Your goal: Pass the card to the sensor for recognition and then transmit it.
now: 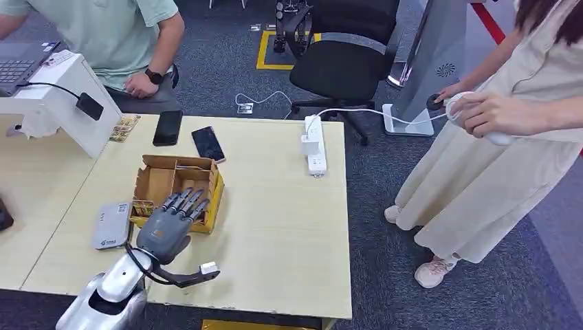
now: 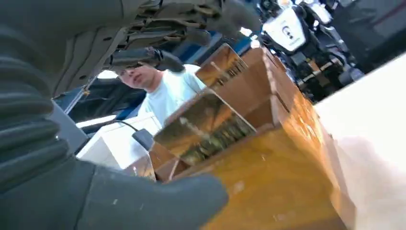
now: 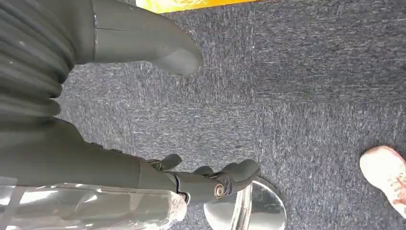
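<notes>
A brown cardboard box [image 1: 206,180] with inner compartments stands on the table's left half. Gold cards [image 1: 142,208] stand on edge in its near-left compartment. My left hand [image 1: 167,225] hovers over the box's front edge with its fingers spread and holds nothing. In the left wrist view a gold card [image 2: 206,127] sticks up from the box [image 2: 268,182], between my thumb [image 2: 153,201] and fingers [image 2: 158,57], untouched. A white stand [image 1: 62,103] with a black sensor head [image 1: 89,106] sits at the back left. My right hand [image 3: 95,158] hangs over the carpet, empty, fingers [image 3: 225,179] loosely extended.
A grey flat device [image 1: 112,225] lies left of the box. Two phones [image 1: 168,127] [image 1: 207,143] and a power strip [image 1: 315,144] lie farther back. One person sits behind the table [image 1: 289,227]. Another stands on the right, a shoe [image 3: 385,172] near my right hand.
</notes>
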